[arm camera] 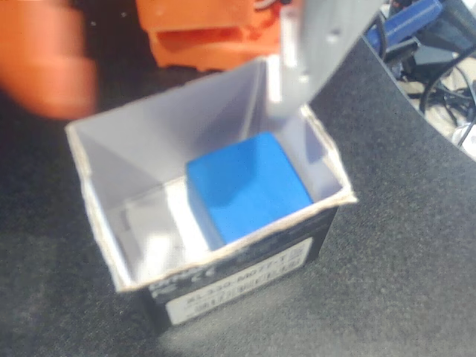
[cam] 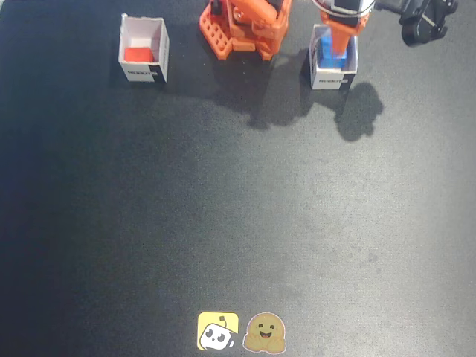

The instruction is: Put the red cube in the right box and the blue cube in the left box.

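The table [cam: 223, 223] is covered in a matt black, finely grained, cloth-like mat, and the two stickers [cam: 242, 332] at its near edge look smooth and slightly glossy. Both boxes, left [cam: 159, 46] and right [arm camera: 100, 201], look like thin white cardboard with raw, rough-cut brownish rims, a smooth pale inside and a dark printed paper label on the near wall. The blue cube [arm camera: 245, 186] and red cube [cam: 137, 53] have plain, smooth, matt faces, and the arm [cam: 249, 22] is orange moulded plastic.
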You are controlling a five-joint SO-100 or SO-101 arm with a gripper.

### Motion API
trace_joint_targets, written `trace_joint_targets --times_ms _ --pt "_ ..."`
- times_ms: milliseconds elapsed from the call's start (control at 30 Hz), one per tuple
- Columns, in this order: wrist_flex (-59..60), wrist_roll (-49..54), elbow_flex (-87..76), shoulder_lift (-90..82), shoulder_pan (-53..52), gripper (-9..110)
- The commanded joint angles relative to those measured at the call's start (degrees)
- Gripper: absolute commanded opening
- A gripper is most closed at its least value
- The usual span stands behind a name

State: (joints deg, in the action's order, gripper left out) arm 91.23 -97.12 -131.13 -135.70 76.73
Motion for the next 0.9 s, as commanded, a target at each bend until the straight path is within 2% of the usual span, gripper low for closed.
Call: trace_joint_targets --times_ms 0,133,233,500,667,867 --pt "-1.0 -0.1 0.5 0.0 -1.4 0" --pt "-2.4 1.6 1.8 2.7 -6.8 0" --pt "-1.6 -0.9 3.1 2.3 -12.7 0" --pt "-0.6 -1.3 -0.6 -9.1 -36.7 0" --pt "-1.8 8.0 -3.1 -17.4 -53.4 0" --pt "-9.0 17.5 -6.1 -17.5 -70.1 0"
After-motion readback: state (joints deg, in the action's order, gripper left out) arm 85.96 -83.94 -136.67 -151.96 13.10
